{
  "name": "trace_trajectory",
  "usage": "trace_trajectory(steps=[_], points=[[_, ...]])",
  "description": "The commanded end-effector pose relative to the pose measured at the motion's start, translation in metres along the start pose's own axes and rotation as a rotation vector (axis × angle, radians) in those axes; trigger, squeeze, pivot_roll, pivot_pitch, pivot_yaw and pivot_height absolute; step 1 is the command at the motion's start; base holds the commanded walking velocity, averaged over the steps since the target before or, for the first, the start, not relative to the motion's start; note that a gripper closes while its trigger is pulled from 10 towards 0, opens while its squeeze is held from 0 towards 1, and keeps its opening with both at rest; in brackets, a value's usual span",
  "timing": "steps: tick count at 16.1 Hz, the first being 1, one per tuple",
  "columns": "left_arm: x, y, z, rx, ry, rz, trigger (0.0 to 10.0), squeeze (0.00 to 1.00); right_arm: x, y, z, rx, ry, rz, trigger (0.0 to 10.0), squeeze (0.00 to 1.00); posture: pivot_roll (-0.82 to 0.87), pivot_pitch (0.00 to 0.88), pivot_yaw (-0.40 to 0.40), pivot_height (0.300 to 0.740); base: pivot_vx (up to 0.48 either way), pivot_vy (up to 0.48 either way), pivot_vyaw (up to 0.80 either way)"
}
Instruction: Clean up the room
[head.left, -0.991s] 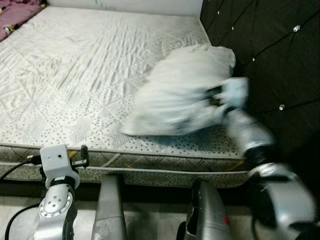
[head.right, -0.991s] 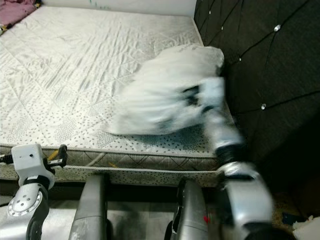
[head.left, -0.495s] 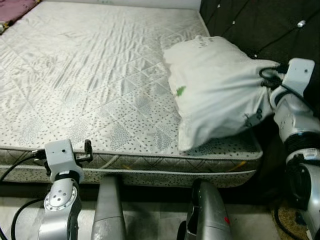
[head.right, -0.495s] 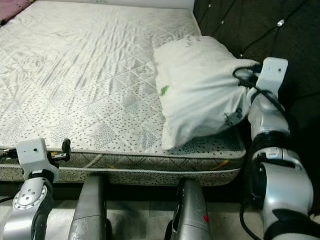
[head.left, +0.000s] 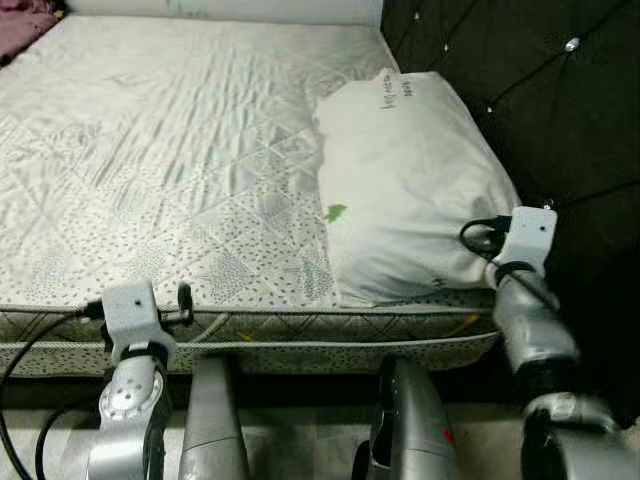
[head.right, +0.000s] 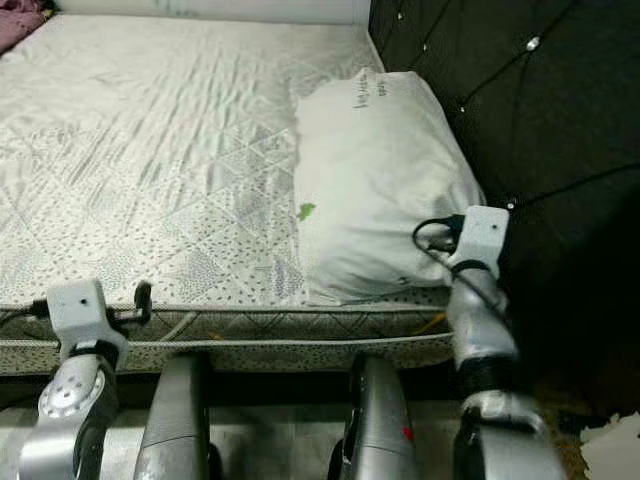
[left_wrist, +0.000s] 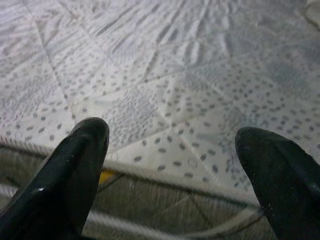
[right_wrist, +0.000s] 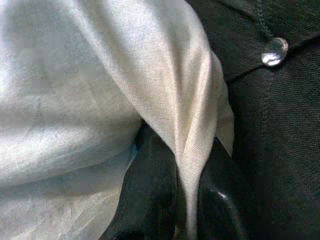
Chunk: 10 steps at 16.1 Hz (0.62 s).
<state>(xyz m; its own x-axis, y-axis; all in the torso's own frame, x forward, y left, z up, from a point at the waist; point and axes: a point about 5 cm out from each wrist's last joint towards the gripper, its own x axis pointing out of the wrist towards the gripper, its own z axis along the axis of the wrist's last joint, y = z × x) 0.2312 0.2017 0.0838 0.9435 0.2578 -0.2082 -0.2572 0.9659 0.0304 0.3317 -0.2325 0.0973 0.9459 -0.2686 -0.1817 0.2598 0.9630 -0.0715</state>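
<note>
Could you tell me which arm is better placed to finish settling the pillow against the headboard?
The right. Its gripper is shut on a fold of the pillow at the corner next to the black headboard. The left gripper hangs open at the mattress edge, well away from the pillow.

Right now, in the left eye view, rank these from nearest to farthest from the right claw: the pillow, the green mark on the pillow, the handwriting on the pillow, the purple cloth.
1. Pillow: pinched at its near corner by the right claw.
2. Green mark: on the pillow's left side.
3. Handwriting: at the pillow's far end, by the headboard.
4. Purple cloth: the mattress's far left corner.
</note>
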Motion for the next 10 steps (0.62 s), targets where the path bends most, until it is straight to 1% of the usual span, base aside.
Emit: trace_trajectory(steps=[1, 3, 4, 6, 7, 8, 9, 10], points=[[0.001, 0.001, -0.001, 0.007, 0.0, -0.007, 10.0, 0.0, -0.008, 0.013, -0.008, -0.01, 0.012, 0.04, 0.0, 0.0, 0.11, 0.0, -0.025, 0.52, 0.0, 0.0, 0.0], [0.001, 0.002, -0.002, 0.011, 0.002, -0.009, 10.0, 0.0, -0.026, 0.022, -0.014, -0.006, 0.006, 0.076, 0.0, 0.0, 0.11, 0.0, -0.023, 0.52, 0.0, 0.0, 0.0], [0.002, 0.001, -0.002, 0.01, 0.001, -0.011, 10.0, 0.0, -0.033, 0.032, -0.018, 0.006, 0.024, 0.111, 0.0, 0.0, 0.11, 0.0, -0.024, 0.52, 0.0, 0.0, 0.0], [0.002, -0.001, -0.001, 0.009, -0.001, -0.014, 10.0, 0.0, -0.039, 0.042, -0.019, 0.01, 0.029, 0.146, 0.0, 0.0, 0.11, 0.0, -0.022, 0.52, 0.0, 0.0, 0.0], [0.003, -0.001, -0.001, 0.008, -0.003, -0.015, 10.0, 0.0, -0.039, 0.05, -0.017, 0.021, 0.029, 0.176, 0.0, 0.0, 0.12, 0.0, -0.021, 0.52, 0.0, 0.0, 0.0], [0.003, 0.0, 0.0, 0.01, -0.006, -0.014, 10.0, 0.0, -0.035, 0.05, -0.012, 0.016, 0.023, 0.18, 0.0, 0.0, 0.12, 0.0, -0.021, 0.52, 0.0, 0.0, 0.0], [0.003, 0.003, 0.0, 0.013, -0.008, -0.009, 10.0, 0.0, -0.025, 0.045, -0.004, 0.01, 0.015, 0.169, 0.0, 0.0, 0.12, 0.0, -0.022, 0.52, 0.0, 0.0, 0.0], [0.003, 0.004, -0.001, 0.013, -0.004, -0.003, 10.0, 0.0, -0.012, 0.034, 0.005, -0.001, 0.011, 0.133, 0.0, 0.0, 0.12, 0.0, -0.022, 0.52, 0.0, 0.0, 0.0]])
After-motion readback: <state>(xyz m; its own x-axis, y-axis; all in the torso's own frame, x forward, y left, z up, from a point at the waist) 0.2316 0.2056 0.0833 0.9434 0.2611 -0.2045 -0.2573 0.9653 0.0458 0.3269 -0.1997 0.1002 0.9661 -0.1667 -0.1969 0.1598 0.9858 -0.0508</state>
